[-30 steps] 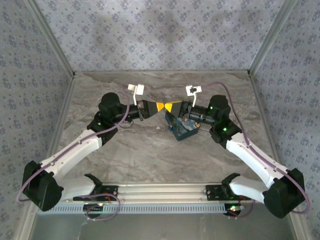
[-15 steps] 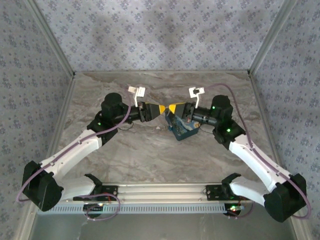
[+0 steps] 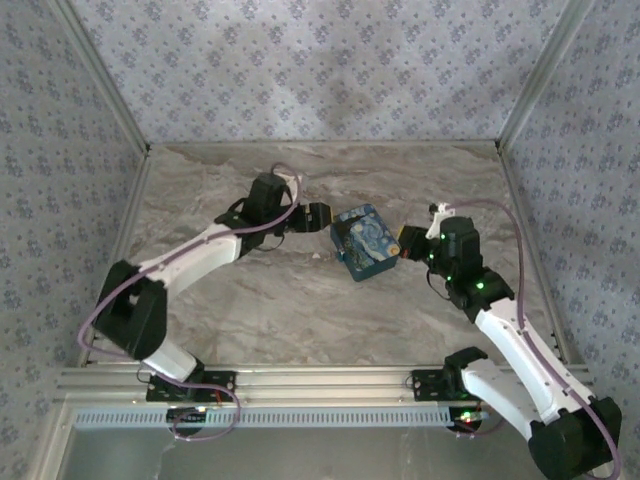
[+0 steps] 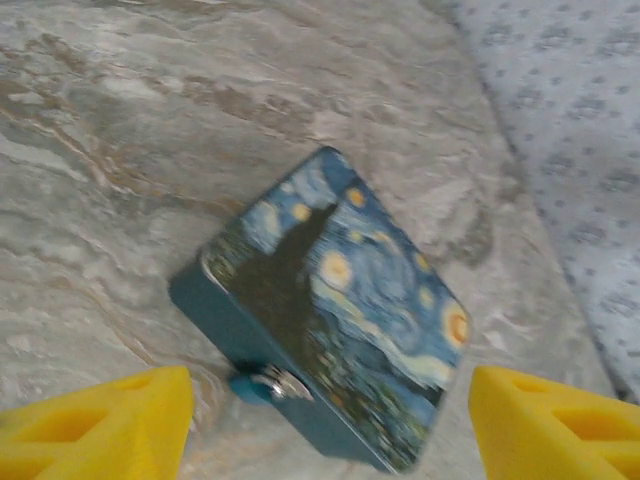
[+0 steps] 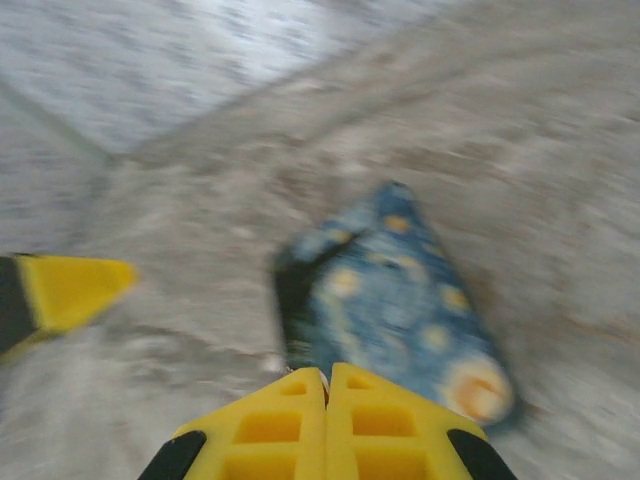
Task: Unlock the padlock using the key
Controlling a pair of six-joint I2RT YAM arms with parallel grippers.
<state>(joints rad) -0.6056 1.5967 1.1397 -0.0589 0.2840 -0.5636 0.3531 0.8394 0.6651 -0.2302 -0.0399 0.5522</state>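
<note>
- Tools first: the left tool [image 4: 330,385] stands wide open with nothing between its yellow fingers. The right tool [image 5: 327,378] is pressed shut, and we see a thin, shiny bit, most likely the key, held in it.
- The right tool most likely carries the key already, so the unlocking can begin without picking it up first.
- Just ahead of the left tool lies the box [image 4: 340,300], a blue case with a starry night print. The right tool sits just beside its opposite end.
- With the two tools this near each other across the box, a careless reach from either side could knock fingers together.
- What we take for the padlock [image 4: 270,383] is a small metal piece with a blue part, low on the box's near wall. We cannot tell its state.
- It sits close to the surface [image 3: 300,320], so a low approach could scrape fingertips on the surface before they reach it.
- The box rests loose, so we judge that a push from either tool could slide or spin it and turn the padlock away.
- A pale speck [image 3: 318,256] by the box's near-left corner is too small to tell what it is.
</note>
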